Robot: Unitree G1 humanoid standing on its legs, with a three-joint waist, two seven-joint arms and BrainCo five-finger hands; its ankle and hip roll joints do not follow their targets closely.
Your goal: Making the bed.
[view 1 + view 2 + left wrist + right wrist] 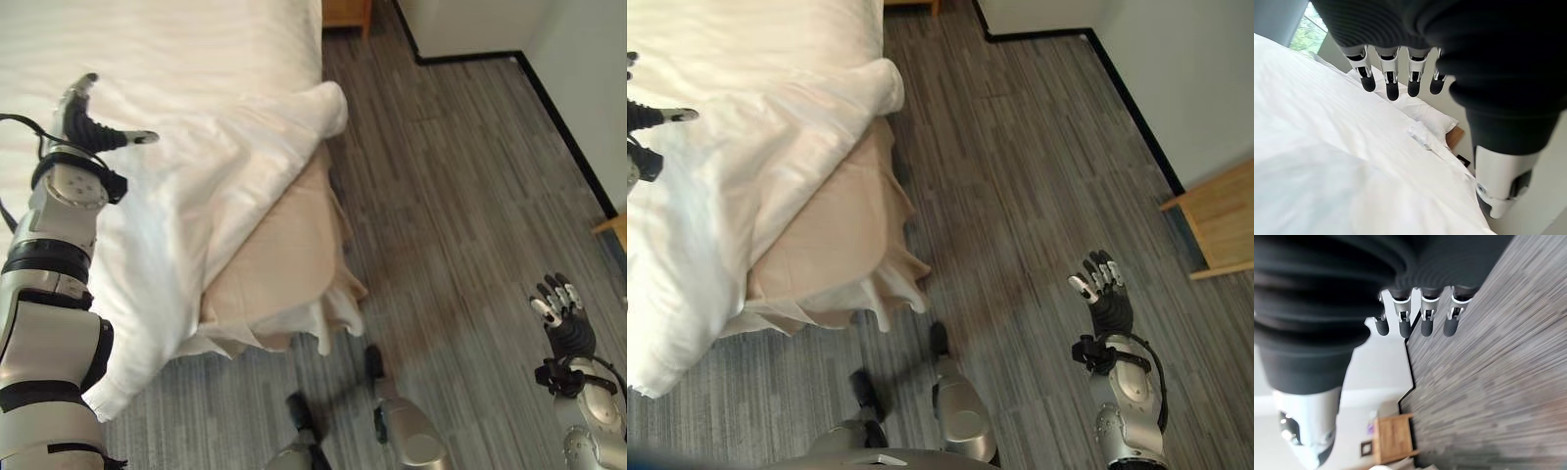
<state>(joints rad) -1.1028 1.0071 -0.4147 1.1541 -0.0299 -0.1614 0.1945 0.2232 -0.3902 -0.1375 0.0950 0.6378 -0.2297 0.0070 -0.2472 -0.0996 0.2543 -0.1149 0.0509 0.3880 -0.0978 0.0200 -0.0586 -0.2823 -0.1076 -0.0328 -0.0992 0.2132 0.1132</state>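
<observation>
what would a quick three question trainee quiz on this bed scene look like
1. True or false: the robot's left hand is curled round the crumpled white duvet.
2. Which lies bare at the bed's corner? A) a beige mattress corner B) a red pillow C) a folded blue towel
3. Fill in: the right hand hangs over the grey wood-plank ____, beside the bed.

Key:
1. False: its fingers are straight above the duvet, holding nothing.
2. A: the duvet is folded back, leaving it uncovered.
3. Floor: the hand is open and holds nothing.
</observation>
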